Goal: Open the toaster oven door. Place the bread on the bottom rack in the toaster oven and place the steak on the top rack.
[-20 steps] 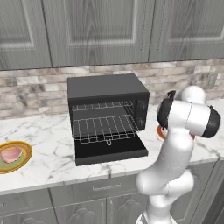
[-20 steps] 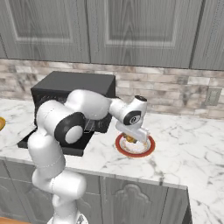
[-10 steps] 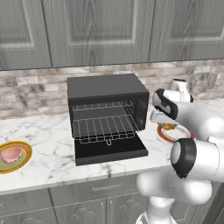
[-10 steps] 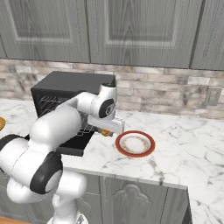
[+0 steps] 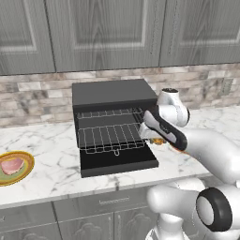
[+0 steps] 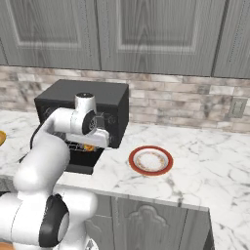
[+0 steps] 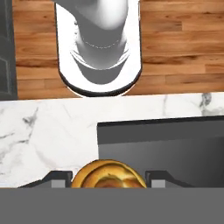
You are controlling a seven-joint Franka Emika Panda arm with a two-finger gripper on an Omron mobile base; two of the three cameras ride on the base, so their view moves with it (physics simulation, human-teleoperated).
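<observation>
bread (image 7: 108,174) now nearer oven, golden-brown

A: Where do your two base views sit?

B: Your left base view looks from behind the arm on its left, forward and down, facing the toaster oven (image 5: 115,124) nearly head-on, its door (image 5: 118,162) down over the worktop (image 5: 51,173). Your right base view looks from behind on the right, so you see the oven's side (image 6: 85,114) and a red-rimmed plate (image 6: 151,160).

A: What do they share?

B: The oven, the worktop, the brick wall and the cabinets.

A: And the hand view?

B: It looks straight down, close, over the door edge (image 7: 175,144), the worktop and the wood floor (image 7: 183,52).
</observation>
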